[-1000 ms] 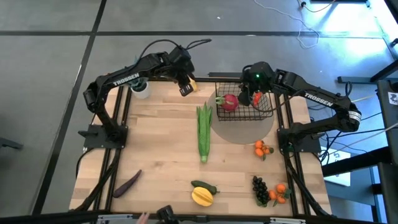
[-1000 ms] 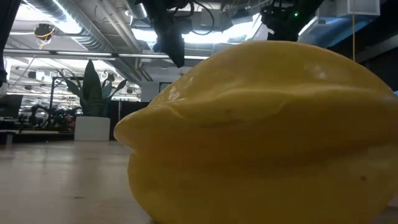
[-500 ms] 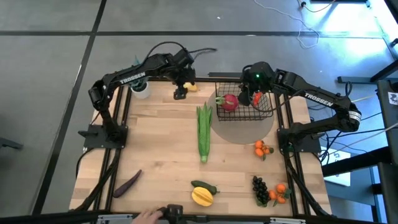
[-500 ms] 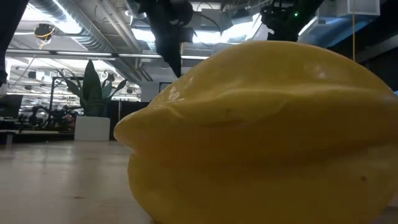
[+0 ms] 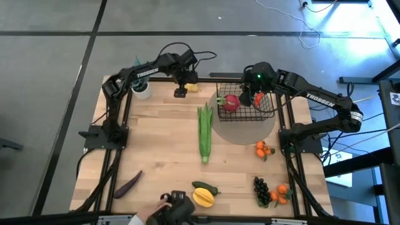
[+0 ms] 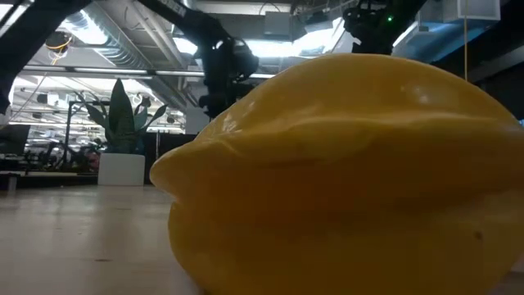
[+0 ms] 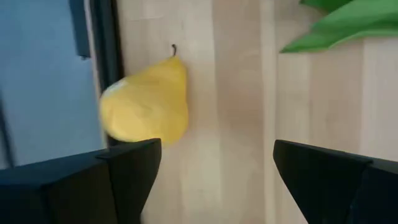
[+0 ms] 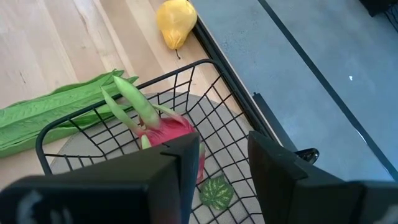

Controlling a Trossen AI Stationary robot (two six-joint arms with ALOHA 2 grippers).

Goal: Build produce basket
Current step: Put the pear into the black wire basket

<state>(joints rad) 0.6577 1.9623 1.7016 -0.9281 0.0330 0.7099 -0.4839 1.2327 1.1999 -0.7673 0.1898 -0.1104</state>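
Observation:
My left gripper (image 5: 180,92) (image 7: 214,168) stands open near the table's far edge. A yellow pear-shaped fruit (image 7: 146,106) (image 5: 192,87) lies on the wood just beyond one fingertip, untouched. My right gripper (image 5: 256,95) (image 8: 222,168) hangs partly open above the black wire basket (image 5: 247,109). In the basket lie a red dragon fruit (image 8: 168,134) (image 5: 230,102) and a small red piece with a green leaf top (image 8: 215,193). The long green corn (image 5: 205,132) lies on the table left of the basket.
A potted plant (image 5: 141,89) stands at the far left corner. An eggplant (image 5: 128,184), green pepper (image 5: 206,187), yellow fruit (image 5: 203,198) (image 6: 344,180), grapes (image 5: 261,190) and oranges (image 5: 282,194) (image 5: 264,149) lie nearer. A person's hand (image 5: 164,209) reaches in at the near edge.
My left gripper has opened near the yellow fruit, which still lies on the table by the far edge. The gripper has dropped lower and drawn slightly left of it. A person's hand with a dark object has come in over the near edge.

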